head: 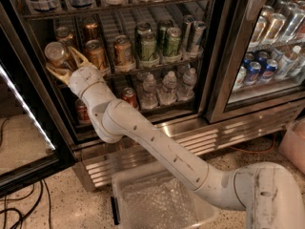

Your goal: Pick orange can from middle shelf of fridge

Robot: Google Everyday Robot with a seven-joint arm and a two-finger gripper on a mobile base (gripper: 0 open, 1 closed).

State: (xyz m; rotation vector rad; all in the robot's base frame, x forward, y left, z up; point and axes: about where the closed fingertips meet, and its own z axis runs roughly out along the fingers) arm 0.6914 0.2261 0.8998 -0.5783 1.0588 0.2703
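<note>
My gripper [66,65] is at the left end of the middle shelf [143,68] of the fridge [220,56]. Its tan fingers [78,57] are shut on an orange can [57,54]. The can is tilted, its silver top facing out to the left, and it sits slightly above and in front of the shelf rail. More orange cans [96,54] stand in the lanes to its right, and green cans [147,46] stand further right. My white arm reaches up from the lower right.
Red cans [128,97] and water bottles [167,87] stand on the shelf below. The open glass door [24,109] hangs at the left. A clear plastic bin [157,199] sits on the floor under the arm. A closed door [267,42] with cans is at the right.
</note>
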